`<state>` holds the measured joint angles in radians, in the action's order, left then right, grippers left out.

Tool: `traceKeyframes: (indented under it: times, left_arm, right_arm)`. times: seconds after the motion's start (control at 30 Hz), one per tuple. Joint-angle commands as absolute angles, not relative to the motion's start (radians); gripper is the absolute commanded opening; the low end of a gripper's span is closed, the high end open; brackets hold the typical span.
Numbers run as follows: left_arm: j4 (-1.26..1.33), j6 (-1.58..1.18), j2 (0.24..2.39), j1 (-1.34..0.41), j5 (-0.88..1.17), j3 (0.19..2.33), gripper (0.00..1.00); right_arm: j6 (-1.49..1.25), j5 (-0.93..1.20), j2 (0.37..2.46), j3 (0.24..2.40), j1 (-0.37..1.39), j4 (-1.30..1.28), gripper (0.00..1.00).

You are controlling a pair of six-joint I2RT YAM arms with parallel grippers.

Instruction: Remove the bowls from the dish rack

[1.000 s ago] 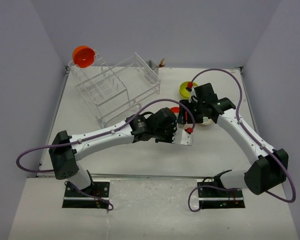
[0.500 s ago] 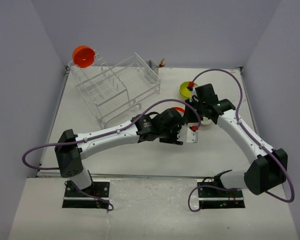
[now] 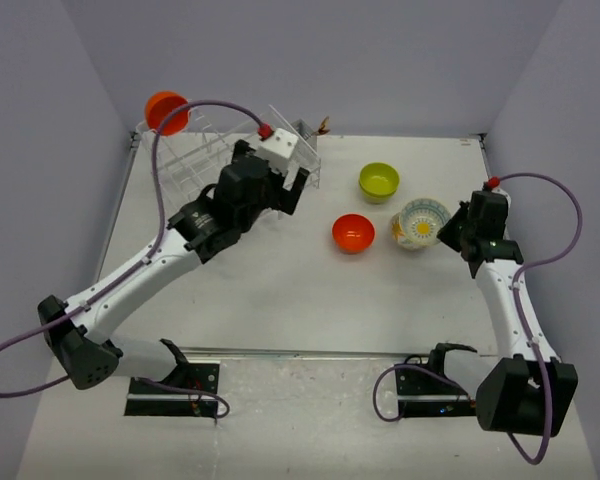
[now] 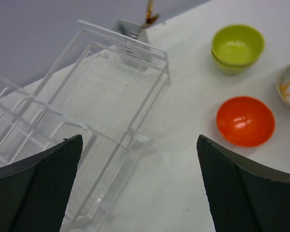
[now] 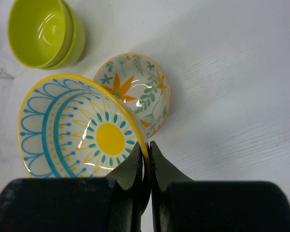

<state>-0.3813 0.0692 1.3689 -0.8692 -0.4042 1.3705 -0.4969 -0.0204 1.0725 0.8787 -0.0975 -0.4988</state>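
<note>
Our right hand (image 5: 146,159) pinches the blue-patterned bowl (image 5: 87,130) by its rim; our left hand (image 4: 140,162) hangs wide open over the dish rack (image 4: 101,82).

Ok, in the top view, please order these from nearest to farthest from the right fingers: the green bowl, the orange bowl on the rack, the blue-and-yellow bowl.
1. Blue-and-yellow bowl: rim pinched by the right fingers.
2. Green bowl: on the table, farther back and left.
3. Orange bowl: on the rack, far-left corner.
</note>
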Motion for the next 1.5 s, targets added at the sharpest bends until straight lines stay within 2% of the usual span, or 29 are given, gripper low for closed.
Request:
traceKeyframes:
  times: [0.0, 0.3, 0.5, 0.67, 0.77, 0.87, 1.0, 1.1, 1.13, 1.23, 1.27, 1.37, 1.47]
  left_arm:
    - [-0.362, -0.256, 1.264, -0.775, -0.466, 1.402, 1.00]
    - [-0.399, -0.342, 1.100, -0.727, -0.497, 1.368, 1.00]
    - [-0.446, -0.351, 1.127, -0.686, -0.535, 1.394, 1.00]
    - [-0.423, -0.367, 1.127, -0.638, -0.488, 1.390, 1.00]
    - [-0.413, -0.376, 1.134, -0.612, -0.457, 1.387, 1.00]
    - [-0.414, -0.391, 1.149, -0.589, -0.446, 1.390, 1.00]
    - [-0.420, -0.425, 1.167, -0.528, -0.428, 1.399, 1.00]
    - [-0.428, -0.460, 1.180, -0.459, -0.416, 1.420, 1.00]
    - [-0.433, -0.489, 1.190, -0.440, -0.420, 1.440, 1.00]
    - [-0.485, -0.595, 1.230, -0.374, -0.494, 1.509, 1.00]
    - [-0.515, -0.619, 1.241, -0.365, -0.553, 1.531, 1.00]
    - [-0.526, -0.713, 1.276, -0.322, -0.584, 1.588, 1.00]
    - [-0.519, -0.834, 1.307, -0.218, -0.490, 1.624, 1.00]
  right_arm:
    - [-0.616, -0.077, 1.081, 0.830, -0.120, -0.321, 0.00]
    - [-0.680, -0.008, 1.192, 0.781, -0.127, -0.183, 0.02]
    - [-0.675, -0.003, 1.256, 0.755, -0.127, -0.121, 0.10]
    - [-0.670, 0.040, 1.307, 0.753, -0.127, -0.104, 0.10]
    - [-0.670, 0.063, 1.328, 0.758, -0.126, -0.100, 0.13]
    - [-0.670, 0.067, 1.339, 0.761, -0.127, -0.100, 0.25]
    - [-0.667, 0.074, 1.339, 0.772, -0.127, -0.118, 0.36]
    - [-0.666, 0.040, 1.283, 0.788, -0.126, -0.179, 0.58]
    - [-0.667, 0.022, 1.219, 0.792, -0.127, -0.213, 0.74]
    - [-0.647, -0.033, 1.087, 0.837, -0.126, -0.306, 0.96]
    - [-0.641, -0.038, 1.053, 0.853, -0.127, -0.325, 0.99]
    - [-0.618, -0.011, 0.930, 0.897, -0.127, -0.374, 0.99]
    - [-0.614, 0.079, 0.853, 0.897, -0.126, -0.367, 0.99]
